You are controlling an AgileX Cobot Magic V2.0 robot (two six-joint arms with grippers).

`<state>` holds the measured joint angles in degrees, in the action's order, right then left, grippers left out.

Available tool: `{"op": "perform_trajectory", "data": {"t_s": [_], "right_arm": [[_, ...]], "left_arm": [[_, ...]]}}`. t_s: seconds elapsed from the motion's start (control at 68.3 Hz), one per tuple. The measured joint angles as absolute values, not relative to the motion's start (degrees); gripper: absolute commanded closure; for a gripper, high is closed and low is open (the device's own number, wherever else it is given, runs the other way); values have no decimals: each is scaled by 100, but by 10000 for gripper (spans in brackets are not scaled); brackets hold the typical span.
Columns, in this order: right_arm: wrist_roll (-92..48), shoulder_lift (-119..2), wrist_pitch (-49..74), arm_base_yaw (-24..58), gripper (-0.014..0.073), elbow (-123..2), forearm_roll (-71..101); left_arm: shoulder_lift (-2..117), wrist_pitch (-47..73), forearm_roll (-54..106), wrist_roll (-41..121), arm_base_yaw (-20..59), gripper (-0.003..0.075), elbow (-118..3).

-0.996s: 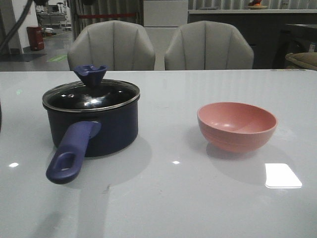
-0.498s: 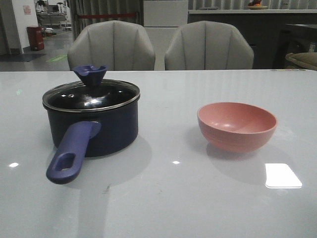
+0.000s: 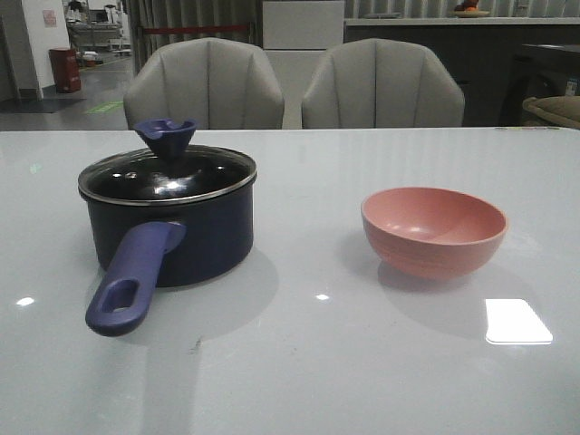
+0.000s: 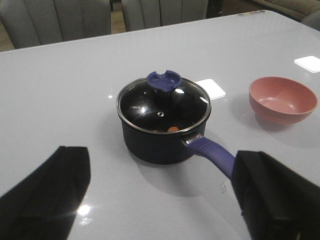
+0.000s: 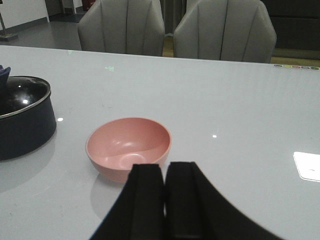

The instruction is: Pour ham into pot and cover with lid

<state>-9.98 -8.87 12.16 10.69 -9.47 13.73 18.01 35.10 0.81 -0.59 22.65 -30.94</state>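
Note:
The dark navy pot (image 3: 208, 240) stands on the left of the table, its blue-purple handle (image 3: 131, 276) pointing toward the front edge. The glass lid (image 3: 168, 177) with its blue knob (image 3: 166, 134) sits on the pot. Through the lid (image 4: 150, 102) a small orange ham (image 4: 172, 129) piece shows inside the pot (image 4: 155, 145). My left gripper (image 4: 164, 165) is open and empty, back from the pot, one finger beside the handle's end. My right gripper (image 5: 164, 167) is shut on nothing, in front of the pink bowl (image 5: 128, 145). Neither gripper appears in the front view.
The pink bowl (image 3: 433, 231) stands upright on the right of the table, and I see nothing inside it. A bright white light patch (image 3: 517, 321) lies on the table in front of it. Two grey chairs (image 3: 204, 83) stand behind the far edge.
A dark arm part at the left edge of the front view one second ago has gone from view. Pot, lid and bowl have not moved.

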Motion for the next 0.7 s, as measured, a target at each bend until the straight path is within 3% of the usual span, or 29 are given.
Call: {"op": "perform_trajectory", "data": {"t_s": [0.146, 0.234, 0.703], "right_arm": [[-998, -887, 1216, 1069, 435, -947, 1373], [-998, -887, 1216, 1069, 435, -947, 1373], [-998, -887, 1216, 1069, 435, -947, 1373]], "left_arm": [[1428, 3430, 0, -59, 2265, 494, -2753], [1369, 3365, 0, -59, 2265, 621, -2675], [1369, 3330, 0, -59, 2265, 600, -2675]]}}
